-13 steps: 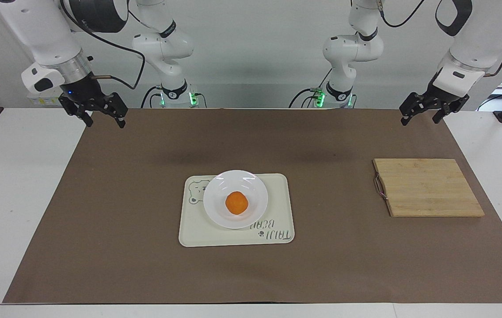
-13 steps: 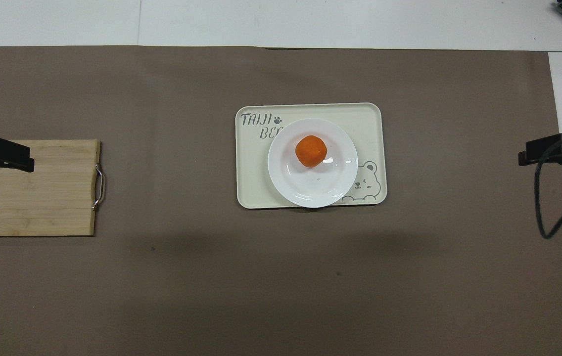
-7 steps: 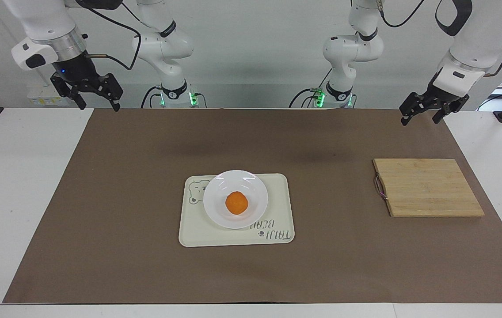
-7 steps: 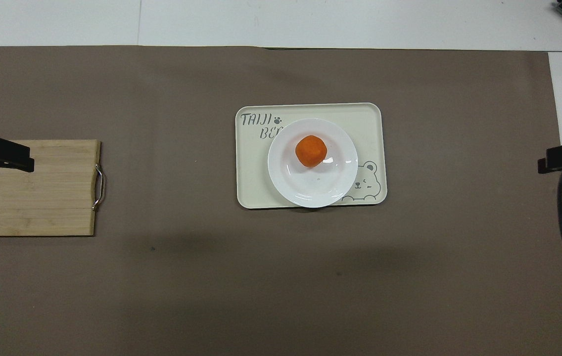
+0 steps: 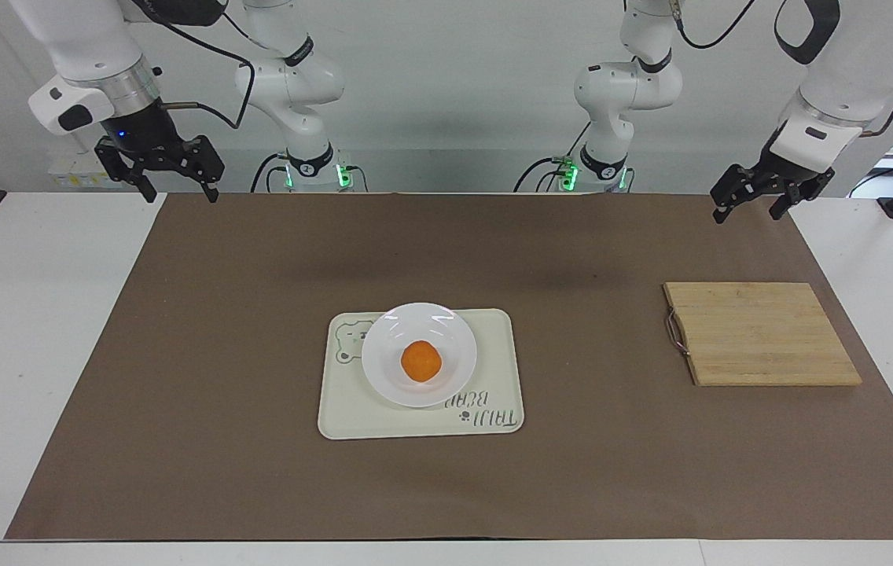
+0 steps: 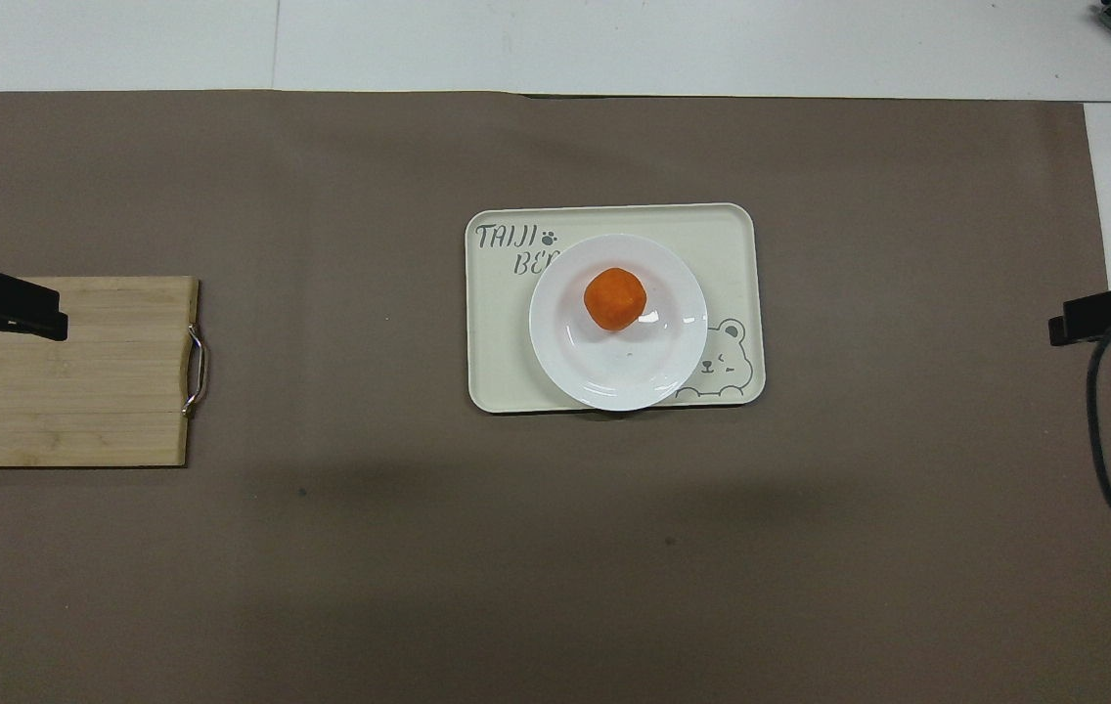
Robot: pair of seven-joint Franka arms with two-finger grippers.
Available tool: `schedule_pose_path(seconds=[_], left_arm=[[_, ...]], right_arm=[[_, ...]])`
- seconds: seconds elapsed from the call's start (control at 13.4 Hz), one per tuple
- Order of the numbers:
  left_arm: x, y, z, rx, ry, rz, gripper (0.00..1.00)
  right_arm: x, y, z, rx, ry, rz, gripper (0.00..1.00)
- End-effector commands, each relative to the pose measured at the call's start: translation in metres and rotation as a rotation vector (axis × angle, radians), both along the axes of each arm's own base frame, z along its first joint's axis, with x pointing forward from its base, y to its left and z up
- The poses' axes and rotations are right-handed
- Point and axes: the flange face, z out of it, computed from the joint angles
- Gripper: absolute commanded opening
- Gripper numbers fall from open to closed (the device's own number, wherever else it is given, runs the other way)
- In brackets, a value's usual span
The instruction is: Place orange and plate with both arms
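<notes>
The orange (image 5: 420, 361) lies in the white plate (image 5: 456, 344), which rests on the cream bear tray (image 5: 501, 346) at the middle of the brown mat. It shows the same way in the overhead view: orange (image 6: 615, 298), plate (image 6: 626, 374), tray (image 6: 497, 332). My right gripper (image 5: 179, 191) hangs open and empty in the air over the mat's corner at the right arm's end; its tip shows in the overhead view (image 6: 1093, 319). My left gripper (image 5: 747, 212) hangs open and empty in the air at the left arm's end, over the cutting board's edge in the overhead view (image 6: 3, 308).
A wooden cutting board (image 5: 761, 334) with a metal handle lies on the mat toward the left arm's end, also in the overhead view (image 6: 57, 391). A black cable (image 6: 1103, 430) loops down from the right wrist.
My right gripper rose and drew back toward its end of the table, then came slightly back in. The left gripper, orange and plate have not moved.
</notes>
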Motion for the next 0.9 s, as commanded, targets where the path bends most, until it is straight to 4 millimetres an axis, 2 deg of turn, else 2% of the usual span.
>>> schedule_pose_path(seconds=[0.0,0.3,0.82], left_arm=[[-0.005,0.002,0.0,0.021,0.009,0.013,1.0],[-0.005,0.001,0.0,0.021,0.009,0.011,1.0],[-0.005,0.002,0.0,0.021,0.009,0.013,1.0]], right_arm=[[-0.009,0.001,0.0,-0.032,-0.012,0.032,1.0],[0.001,-0.001,0.012,-0.043,-0.016,0.028,1.0],[-0.002,0.001,0.005,-0.023,0.001,0.021,1.0]])
